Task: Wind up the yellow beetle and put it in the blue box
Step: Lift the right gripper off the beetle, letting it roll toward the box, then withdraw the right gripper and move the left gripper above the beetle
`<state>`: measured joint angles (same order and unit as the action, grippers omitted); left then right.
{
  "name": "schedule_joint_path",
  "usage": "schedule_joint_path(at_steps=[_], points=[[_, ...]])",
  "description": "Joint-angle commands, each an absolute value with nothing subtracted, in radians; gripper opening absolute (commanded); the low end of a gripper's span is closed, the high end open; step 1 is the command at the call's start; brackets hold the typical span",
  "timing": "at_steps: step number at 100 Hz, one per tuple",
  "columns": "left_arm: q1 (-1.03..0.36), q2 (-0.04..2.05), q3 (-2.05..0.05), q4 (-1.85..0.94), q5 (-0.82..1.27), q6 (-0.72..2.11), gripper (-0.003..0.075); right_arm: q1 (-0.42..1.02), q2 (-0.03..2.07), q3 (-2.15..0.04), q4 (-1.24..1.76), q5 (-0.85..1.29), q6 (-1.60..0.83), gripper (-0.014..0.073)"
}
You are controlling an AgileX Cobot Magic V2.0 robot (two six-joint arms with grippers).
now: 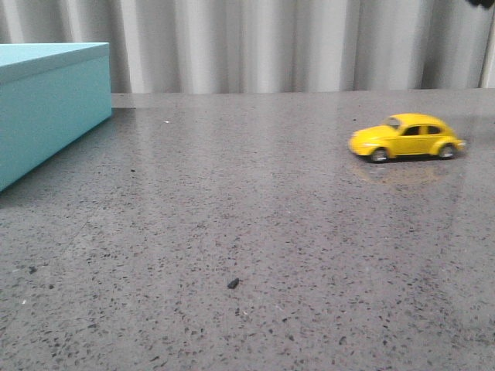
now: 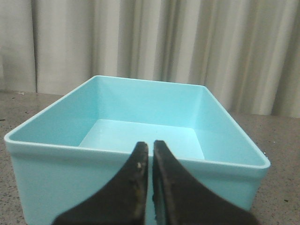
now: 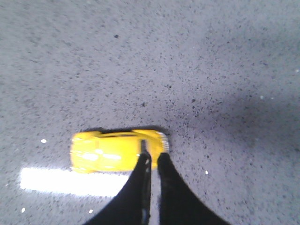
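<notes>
The yellow beetle point(image 1: 406, 137) stands on its wheels on the grey table at the right, side-on, with nothing touching it. It also shows from above in the right wrist view point(image 3: 110, 152). My right gripper point(image 3: 153, 158) hangs above the car's one end, jaws shut and empty. The blue box point(image 1: 48, 104) stands at the far left of the table. In the left wrist view the blue box point(image 2: 140, 101) is open-topped and empty. My left gripper point(image 2: 151, 149) is shut and empty, just short of the box's near wall. Only a dark bit of my right gripper shows in the front view, at the top right corner.
The speckled grey table point(image 1: 247, 232) stretches between box and car. A small dark speck point(image 1: 233, 284) lies near the front middle. A pale pleated curtain point(image 1: 271, 42) closes the back. A bright light reflection point(image 3: 65, 182) lies on the table beside the car.
</notes>
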<state>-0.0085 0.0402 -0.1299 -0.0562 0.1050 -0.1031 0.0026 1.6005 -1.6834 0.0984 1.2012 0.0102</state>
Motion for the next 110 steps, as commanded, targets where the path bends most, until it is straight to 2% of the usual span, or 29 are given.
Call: schedule_joint_path(at_steps=[1,41,79,110], points=[[-0.013,0.061,-0.166,-0.066,0.03,-0.111,-0.0021,0.0,1.527,-1.714,0.098,1.189,0.0,-0.0061],[-0.013,0.061,-0.166,-0.066,0.03,-0.111,-0.0021,0.0,1.459,-1.714,0.098,1.21,0.0,-0.0061],[-0.013,0.061,-0.192,-0.066,0.037,-0.111,-0.0021,0.0,1.379,-1.714,0.105,1.131,-0.028,-0.0061],[-0.013,0.061,-0.293,-0.065,0.176,-0.111,-0.0021,0.0,1.243,-1.664,0.105,1.056,-0.039,-0.0061]])
